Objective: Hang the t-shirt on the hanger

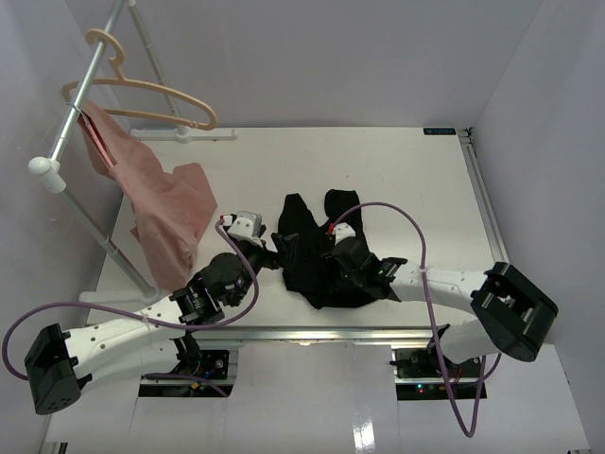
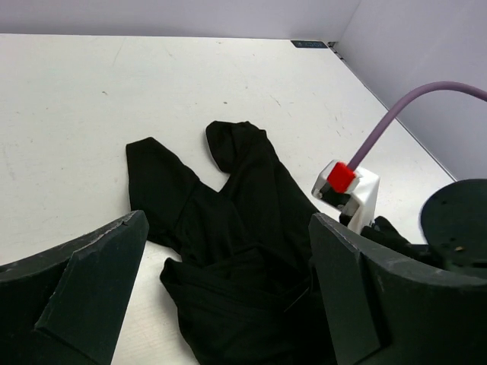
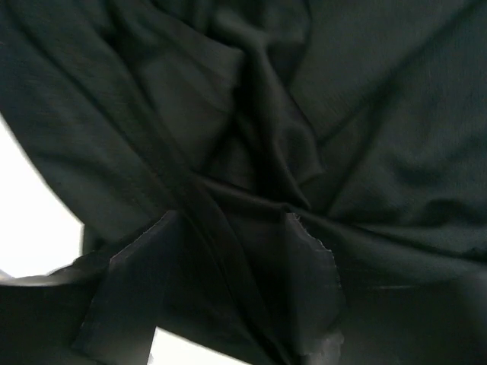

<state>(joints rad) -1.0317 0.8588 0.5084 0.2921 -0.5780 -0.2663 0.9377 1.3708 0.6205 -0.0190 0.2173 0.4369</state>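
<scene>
The white worktop (image 1: 397,170) carries the black t-shirt (image 1: 307,251), crumpled in a heap with 2 lobes pointing away from the arms. The step in hand looks like the first pick-up of this cloth. To do it well, the pinch should take a firm ridge of fabric near an edge rather than a loose middle layer, so that the shirt hangs open when lifted and the neck or hem can be found. A second hold from the other side of the t-shirt would then spread it. A slow lift suits a limp, slippery heap like this.

Far to the upper left of the t-shirt, a pink garment (image 1: 170,218) hangs from the grey rail (image 1: 71,123), and the wooden hanger (image 1: 142,90) hooks on that rail above it, bare and well apart from the t-shirt.

The right hand (image 3: 232,228) is pressed down into the t-shirt's near right part. Its fingers (image 3: 129,289) stand partly apart with a raised fold between them, and I cannot tell whether that fold is gripped yet. The left hand (image 2: 228,220) is held well above the t-shirt's left edge, jaws spread wide and holding nothing, the cloth lying directly ahead between them.
</scene>
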